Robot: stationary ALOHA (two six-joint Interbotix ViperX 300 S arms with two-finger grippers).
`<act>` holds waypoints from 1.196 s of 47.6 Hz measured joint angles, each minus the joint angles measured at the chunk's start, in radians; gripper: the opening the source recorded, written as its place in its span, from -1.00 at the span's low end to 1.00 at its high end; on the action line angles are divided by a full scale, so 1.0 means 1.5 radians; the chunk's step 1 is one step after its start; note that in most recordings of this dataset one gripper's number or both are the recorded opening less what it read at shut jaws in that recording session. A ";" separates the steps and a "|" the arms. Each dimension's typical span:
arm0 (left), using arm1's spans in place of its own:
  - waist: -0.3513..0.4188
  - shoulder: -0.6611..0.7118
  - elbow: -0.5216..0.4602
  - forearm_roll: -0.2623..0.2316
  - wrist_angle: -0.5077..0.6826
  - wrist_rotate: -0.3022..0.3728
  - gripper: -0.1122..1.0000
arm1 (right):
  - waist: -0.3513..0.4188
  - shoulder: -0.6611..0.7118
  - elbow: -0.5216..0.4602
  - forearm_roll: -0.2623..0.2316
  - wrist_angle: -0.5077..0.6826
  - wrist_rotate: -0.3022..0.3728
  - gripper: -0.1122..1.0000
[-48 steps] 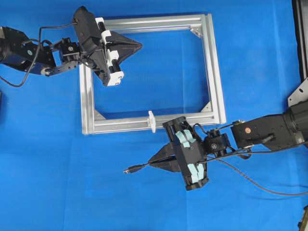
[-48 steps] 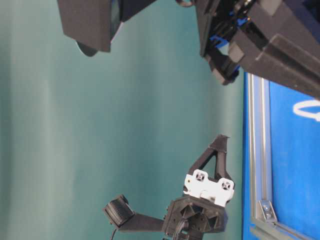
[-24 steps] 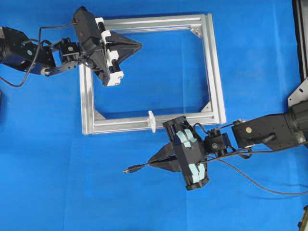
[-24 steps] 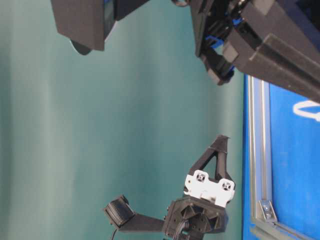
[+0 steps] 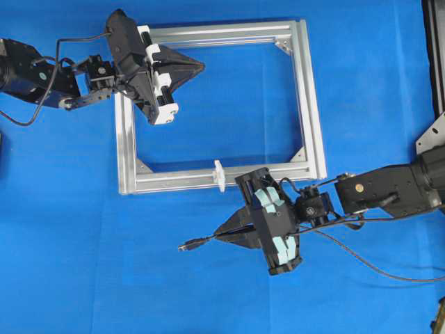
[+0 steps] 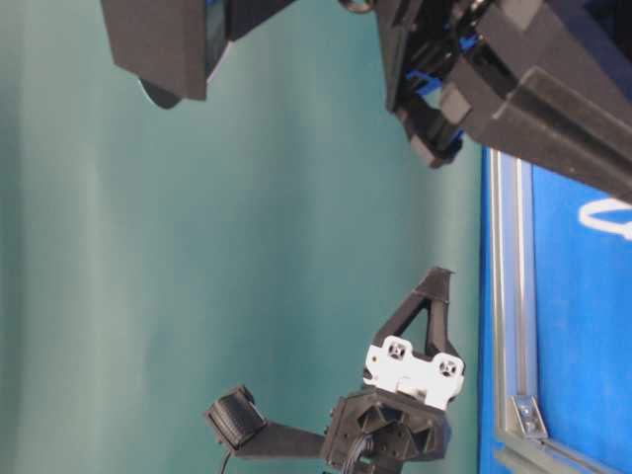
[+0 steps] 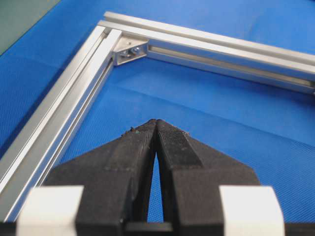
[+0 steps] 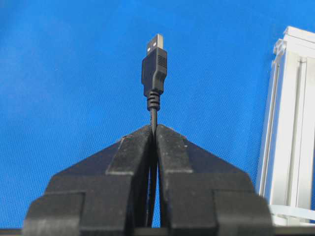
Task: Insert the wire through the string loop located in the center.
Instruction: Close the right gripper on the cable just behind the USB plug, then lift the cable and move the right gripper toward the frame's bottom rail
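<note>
A: The right pincer [image 8: 153, 129] is clenched on the thin black wire with the USB plug [image 8: 154, 69], just behind the plug, lower centre of the overhead view.

B: The left pincer [image 7: 156, 123] is clenched on nothing, upper left.

A: The tiny white string loop [image 5: 218, 175] stands on the silver aluminium frame's [image 5: 310, 104] lower bar.

B: The plug points away from it; swinging round, it could snag the bar.

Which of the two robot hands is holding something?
The right hand, below the aluminium frame, is shut on the wire just behind its plug. The left hand, over the frame's top-left corner, is shut and empty.
</note>
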 measured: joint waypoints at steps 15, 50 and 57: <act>0.000 -0.001 0.000 0.000 0.000 0.000 -0.80 | 0.000 0.000 0.000 0.000 0.000 0.001 -0.84; 0.000 0.000 0.001 0.000 0.000 0.000 -0.80 | -0.001 -0.036 0.049 0.001 0.000 0.003 -0.84; 0.000 -0.001 0.001 0.000 0.000 0.000 -0.80 | -0.001 -0.079 0.097 0.001 0.000 0.002 -0.84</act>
